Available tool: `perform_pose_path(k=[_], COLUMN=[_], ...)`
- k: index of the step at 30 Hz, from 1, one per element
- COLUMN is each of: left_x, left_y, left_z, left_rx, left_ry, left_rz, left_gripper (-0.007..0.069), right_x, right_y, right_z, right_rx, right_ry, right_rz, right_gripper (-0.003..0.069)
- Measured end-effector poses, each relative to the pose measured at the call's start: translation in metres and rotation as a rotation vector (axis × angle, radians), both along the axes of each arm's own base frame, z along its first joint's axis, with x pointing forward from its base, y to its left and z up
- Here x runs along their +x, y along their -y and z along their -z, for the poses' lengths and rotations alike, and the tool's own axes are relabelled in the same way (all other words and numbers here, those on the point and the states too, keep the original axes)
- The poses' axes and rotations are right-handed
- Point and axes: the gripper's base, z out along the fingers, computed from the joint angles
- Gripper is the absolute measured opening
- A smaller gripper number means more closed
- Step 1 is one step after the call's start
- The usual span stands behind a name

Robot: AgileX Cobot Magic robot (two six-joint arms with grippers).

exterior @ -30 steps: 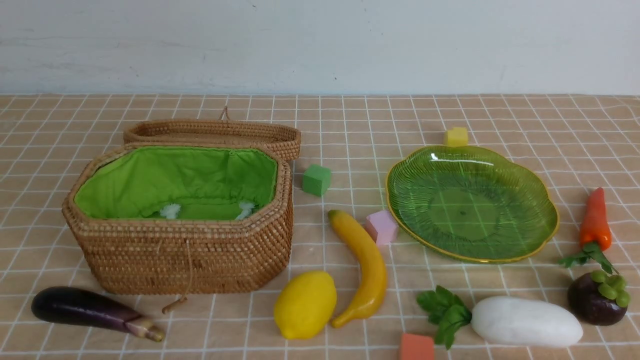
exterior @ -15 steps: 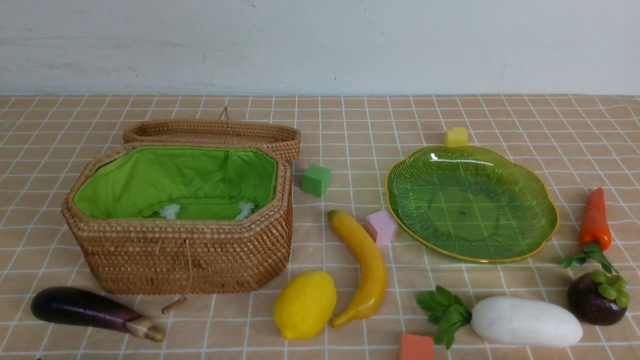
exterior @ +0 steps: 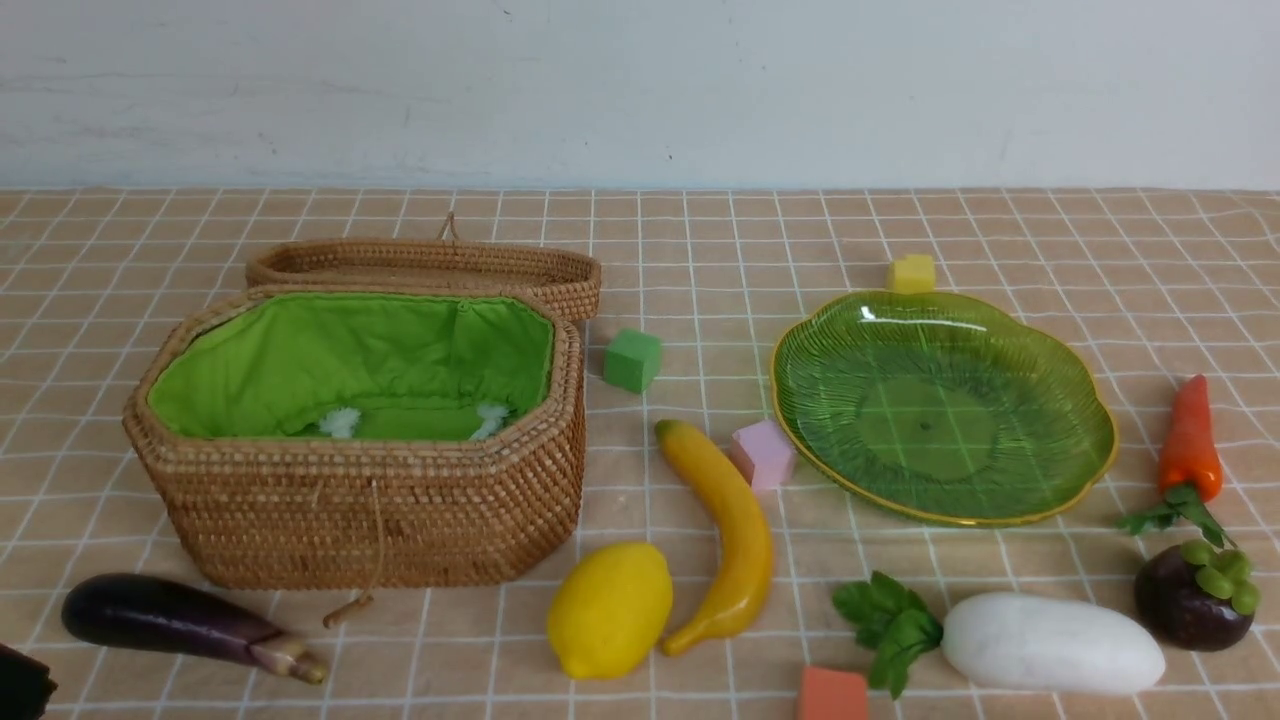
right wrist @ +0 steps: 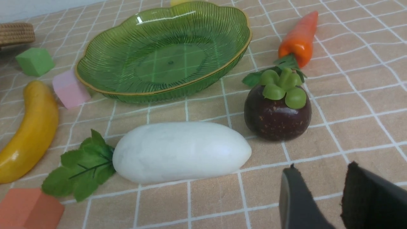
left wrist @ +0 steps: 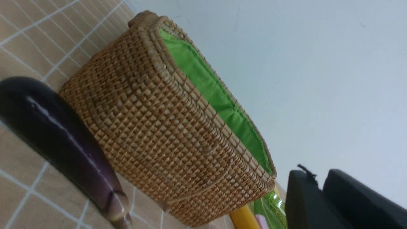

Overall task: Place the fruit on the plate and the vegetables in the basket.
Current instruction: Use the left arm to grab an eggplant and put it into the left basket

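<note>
The open wicker basket [exterior: 380,510] with green lining stands at the left, the green plate [exterior: 940,410] at the right; both are empty. The eggplant [exterior: 170,620] lies in front of the basket. The lemon [exterior: 610,608] and banana [exterior: 728,530] lie in the middle. The radish [exterior: 1050,643], mangosteen [exterior: 1195,595] and carrot [exterior: 1190,440] lie at the right. My left gripper [left wrist: 319,175] is slightly open, closing and empty, above the table near the eggplant [left wrist: 60,136] and basket [left wrist: 159,127]; its tip shows in the front view's corner [exterior: 20,685]. My right gripper [right wrist: 321,171] is open and empty, near the radish [right wrist: 181,151] and mangosteen [right wrist: 276,114].
Foam cubes lie about: green [exterior: 632,359] beside the basket, pink [exterior: 763,453] between banana and plate, yellow [exterior: 912,273] behind the plate, orange [exterior: 832,695] at the front edge. The basket's lid [exterior: 430,262] lies open behind it.
A dark part of my left gripper has come into the bottom left corner of the front view. Nothing on the table has moved.
</note>
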Motion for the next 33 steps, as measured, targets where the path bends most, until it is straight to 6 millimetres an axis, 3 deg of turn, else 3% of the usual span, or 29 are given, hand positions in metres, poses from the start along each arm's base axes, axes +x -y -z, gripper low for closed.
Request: perform_pose_path(k=[1, 4, 5, 10, 13, 16, 18, 19, 20, 23, 28, 30, 33], left_x=[-0.001, -0.005, -0.009, -0.018, -0.014, -0.006, 0.005, 0.007, 0.014, 0.029, 0.066, 0.095, 0.131], left_y=[0.002, 0.005, 0.008, 0.017, 0.023, 0.028, 0.033, 0.033, 0.036, 0.042, 0.051, 0.055, 0.064], left_z=[-0.005, -0.016, -0.029, -0.055, -0.064, -0.07, -0.082, -0.083, -0.089, -0.1, -0.097, -0.087, -0.068], left_rx=[0.014, 0.06, 0.115, 0.288, 0.399, 0.521, 0.665, 0.676, 0.797, 0.95, 1.23, 1.444, 1.552], left_ry=[-0.01, -0.018, -0.006, -0.047, -0.131, -0.21, -0.278, -0.277, -0.298, -0.358, -0.513, -0.574, -0.654], left_rz=[0.022, 0.064, 0.096, 0.226, 0.315, 0.411, 0.543, 0.546, 0.64, 0.783, 0.996, 1.099, 1.187], left_gripper=[0.0002, -0.0013, -0.0013, -0.0013, -0.0013, -0.0013, -0.0013, -0.0013, -0.0013, -0.0013, -0.0013, -0.0001, 0.0072], right_x=[0.0, 0.001, 0.002, 0.004, 0.001, -0.005, -0.015, -0.015, -0.021, -0.025, -0.019, -0.015, -0.014], right_y=[-0.002, -0.004, -0.005, -0.004, -0.008, -0.014, -0.024, -0.024, -0.029, -0.034, -0.039, -0.04, -0.04], right_z=[-0.001, -0.003, -0.008, -0.018, -0.022, -0.04, -0.078, -0.082, -0.107, -0.137, -0.157, -0.158, -0.158], right_rx=[0.094, 0.278, 0.439, 0.594, 0.652, 0.598, 0.407, 0.394, 0.276, 0.11, -0.024, -0.066, -0.104], right_ry=[0.014, 0.041, 0.087, 0.195, 0.13, 0.05, -0.063, -0.055, -0.12, -0.222, -0.302, -0.311, -0.309], right_rz=[0.009, 0.026, 0.041, 0.056, 0.042, -0.036, -0.203, -0.213, -0.319, -0.469, -0.579, -0.602, -0.62], right_gripper=[0.0243, 0.0243, 0.0243, 0.0227, 0.0187, 0.0139, 0.0085, 0.0082, 0.006, 0.0046, 0.0046, 0.0046, 0.0048])
